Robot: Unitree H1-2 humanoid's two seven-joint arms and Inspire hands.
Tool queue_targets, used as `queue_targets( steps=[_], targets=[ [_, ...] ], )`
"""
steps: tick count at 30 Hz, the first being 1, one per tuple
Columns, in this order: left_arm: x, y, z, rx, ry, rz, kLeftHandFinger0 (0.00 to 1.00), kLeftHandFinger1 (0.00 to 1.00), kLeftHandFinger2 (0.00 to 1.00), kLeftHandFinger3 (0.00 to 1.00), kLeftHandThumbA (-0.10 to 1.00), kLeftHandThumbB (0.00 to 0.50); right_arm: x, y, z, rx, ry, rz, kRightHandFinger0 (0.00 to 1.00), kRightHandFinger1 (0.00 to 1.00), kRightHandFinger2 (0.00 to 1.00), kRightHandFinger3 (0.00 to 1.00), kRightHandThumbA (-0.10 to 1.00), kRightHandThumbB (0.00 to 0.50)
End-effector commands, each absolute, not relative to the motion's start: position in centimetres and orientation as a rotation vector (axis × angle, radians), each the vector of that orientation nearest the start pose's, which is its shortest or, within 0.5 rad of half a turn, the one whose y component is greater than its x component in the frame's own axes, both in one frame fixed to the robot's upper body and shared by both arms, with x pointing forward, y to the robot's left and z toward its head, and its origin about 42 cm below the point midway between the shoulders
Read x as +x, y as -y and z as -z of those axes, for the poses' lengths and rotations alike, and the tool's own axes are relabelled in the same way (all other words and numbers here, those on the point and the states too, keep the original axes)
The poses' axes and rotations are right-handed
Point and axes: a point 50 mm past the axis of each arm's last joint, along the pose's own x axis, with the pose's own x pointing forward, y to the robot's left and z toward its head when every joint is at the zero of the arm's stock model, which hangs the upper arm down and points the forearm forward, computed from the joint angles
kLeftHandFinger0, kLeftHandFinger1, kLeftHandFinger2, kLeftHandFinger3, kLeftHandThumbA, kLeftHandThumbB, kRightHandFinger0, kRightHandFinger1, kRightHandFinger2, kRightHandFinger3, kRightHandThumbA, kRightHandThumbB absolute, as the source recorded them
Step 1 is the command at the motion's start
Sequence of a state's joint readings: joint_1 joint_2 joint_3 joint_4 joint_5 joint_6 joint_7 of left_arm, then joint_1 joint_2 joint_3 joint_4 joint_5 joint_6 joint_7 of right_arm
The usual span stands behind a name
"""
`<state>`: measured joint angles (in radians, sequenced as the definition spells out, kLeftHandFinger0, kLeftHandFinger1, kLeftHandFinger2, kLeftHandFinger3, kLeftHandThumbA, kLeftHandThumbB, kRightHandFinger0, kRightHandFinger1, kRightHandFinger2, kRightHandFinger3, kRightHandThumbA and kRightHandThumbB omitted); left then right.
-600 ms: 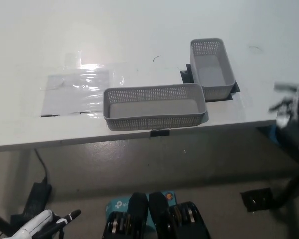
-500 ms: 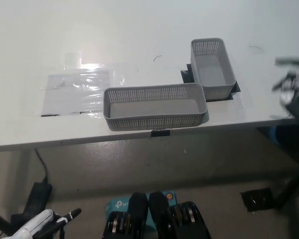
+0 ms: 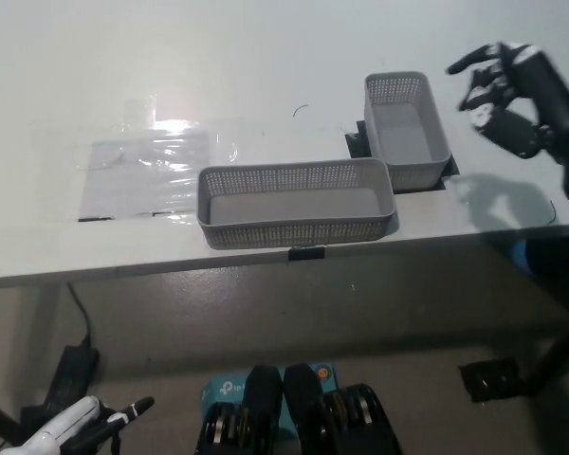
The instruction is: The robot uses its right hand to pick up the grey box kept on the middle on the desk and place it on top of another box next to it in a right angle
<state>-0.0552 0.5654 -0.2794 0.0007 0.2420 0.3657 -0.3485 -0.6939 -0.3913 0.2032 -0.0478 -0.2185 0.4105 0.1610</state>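
Now the black right hand [image 3: 512,100] is up over the desk [image 3: 266,57], fingers half open and curled and holding nothing, hovering above the white surface with its shadow falling below it near the desk's front edge. Just off its fingertips, toward the robot's left, stands the smaller grey box [image 3: 405,130], long side running away from the robot. Further out on that same side, well apart from the hand, lies the longer grey box [image 3: 295,203], set crosswise along the front edge of the desk, its near end just beside the smaller box's front corner. Both boxes sit flat on the desk; nothing is lifted, nothing is stacked.

So this looks like the reach, the very first step. The box nearest the hand, the smaller one, is the likely target, and the hand is not over it yet. The next move, as I read it, calls for carrying the open hand across to the robot's left and down onto a long wall of the smaller box, fingers kept wide enough to straddle the mesh rim, then closing.

Down at the robot's side, below desk level, the white left hand [image 3: 81,422] rests idle, fingers loosely apart and holding nothing.
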Motion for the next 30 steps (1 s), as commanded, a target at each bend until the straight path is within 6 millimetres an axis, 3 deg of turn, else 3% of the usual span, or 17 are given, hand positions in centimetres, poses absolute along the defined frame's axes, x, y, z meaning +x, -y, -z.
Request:
queue_targets(
  steps=[1, 2, 4, 7, 8, 9, 10, 11, 13, 14, 17, 22, 23, 24, 28, 30],
  targets=[
    [28.6, -32.9, -10.1, 0.797, -0.472, 0.440, 0.01, 0.02, 0.06, 0.21, 0.92, 0.203, 46.2, 22.1, -35.6, -0.801, 0.304, -0.241, 0.41, 0.44, 0.51, 0.73, 0.11, 0.289],
    [28.6, -32.9, -10.1, 0.797, -0.472, 0.439, 0.01, 0.02, 0.06, 0.21, 0.92, 0.202, 46.3, 22.1, -35.6, -0.804, 0.302, -0.243, 0.42, 0.44, 0.52, 0.73, 0.11, 0.289],
    [28.5, -32.9, -10.2, 0.802, -0.468, 0.442, 0.02, 0.01, 0.05, 0.20, 0.93, 0.195, 47.6, 21.6, -35.1, -0.836, 0.269, -0.267, 0.53, 0.52, 0.59, 0.79, 0.11, 0.295],
    [28.5, -32.9, -10.2, 0.796, -0.461, 0.439, 0.01, 0.00, 0.04, 0.19, 0.93, 0.221, 48.5, 21.1, -34.6, -0.862, 0.248, -0.294, 0.55, 0.56, 0.65, 0.86, 0.11, 0.291],
    [28.5, -32.9, -10.2, 0.788, -0.464, 0.439, 0.00, 0.00, 0.03, 0.18, 0.94, 0.220, 48.8, 20.9, -34.4, -0.871, 0.233, -0.307, 0.64, 0.66, 0.75, 0.93, 0.12, 0.288],
    [28.5, -32.9, -10.2, 0.790, -0.465, 0.439, 0.00, 0.00, 0.03, 0.18, 0.94, 0.220, 49.0, 20.8, -34.3, -0.879, 0.224, -0.314, 0.68, 0.69, 0.78, 0.95, 0.12, 0.290],
    [28.6, -32.9, -10.3, 0.796, -0.465, 0.439, 0.00, 0.00, 0.03, 0.18, 0.94, 0.209, 49.1, 20.7, -34.2, -0.916, 0.219, -0.330, 0.86, 0.84, 0.86, 1.00, 0.17, 0.274],
    [28.6, -32.9, -10.2, 0.794, -0.468, 0.438, 0.01, 0.00, 0.03, 0.18, 0.93, 0.200, 49.2, 20.5, -34.0, -0.924, 0.213, -0.338, 0.91, 0.94, 0.98, 1.00, 0.19, 0.297],
    [28.6, -33.0, -10.1, 0.811, -0.465, 0.446, 0.02, 0.00, 0.03, 0.20, 0.96, 0.203, 49.1, 20.1, -33.5, -0.942, 0.202, -0.359, 0.97, 1.00, 1.00, 1.00, 0.23, 0.309],
    [28.6, -33.0, -10.2, 0.809, -0.464, 0.446, 0.02, 0.00, 0.03, 0.19, 0.96, 0.212, 49.0, 20.0, -33.4, -0.953, 0.196, -0.368, 0.99, 1.00, 1.00, 1.00, 0.22, 0.323],
    [28.6, -32.9, -10.3, 0.798, -0.464, 0.443, 0.01, 0.00, 0.03, 0.16, 0.95, 0.222, 48.8, 19.6, -32.4, -0.996, 0.161, -0.402, 1.00, 1.00, 1.00, 1.00, 0.22, 0.304],
    [28.8, -33.1, -10.5, 0.805, -0.463, 0.444, 0.00, 0.00, 0.03, 0.17, 0.93, 0.196, 48.6, 19.0, -30.6, -1.026, 0.117, -0.439, 1.00, 1.00, 1.00, 1.00, 0.24, 0.281],
    [28.8, -33.2, -10.4, 0.803, -0.461, 0.446, 0.00, 0.00, 0.03, 0.17, 0.95, 0.229, 48.4, 18.7, -29.3, -1.037, 0.114, -0.460, 1.00, 1.00, 1.00, 1.00, 0.23, 0.277],
    [28.8, -33.2, -10.4, 0.804, -0.462, 0.447, 0.00, 0.00, 0.03, 0.17, 0.96, 0.229, 48.4, 18.6, -28.9, -1.041, 0.111, -0.464, 1.00, 1.00, 1.00, 1.00, 0.22, 0.278],
    [28.9, -32.9, -10.7, 0.795, -0.459, 0.442, 0.00, 0.00, 0.03, 0.17, 0.94, 0.196, 48.0, 17.7, -27.3, -1.076, 0.108, -0.518, 1.00, 1.00, 1.00, 1.00, 0.21, 0.256],
    [28.9, -33.0, -10.8, 0.802, -0.447, 0.444, 0.01, 0.00, 0.02, 0.15, 0.96, 0.218, 48.0, 17.6, -26.7, -1.109, 0.106, -0.533, 1.00, 1.00, 1.00, 1.00, 0.20, 0.246]
  ],
)
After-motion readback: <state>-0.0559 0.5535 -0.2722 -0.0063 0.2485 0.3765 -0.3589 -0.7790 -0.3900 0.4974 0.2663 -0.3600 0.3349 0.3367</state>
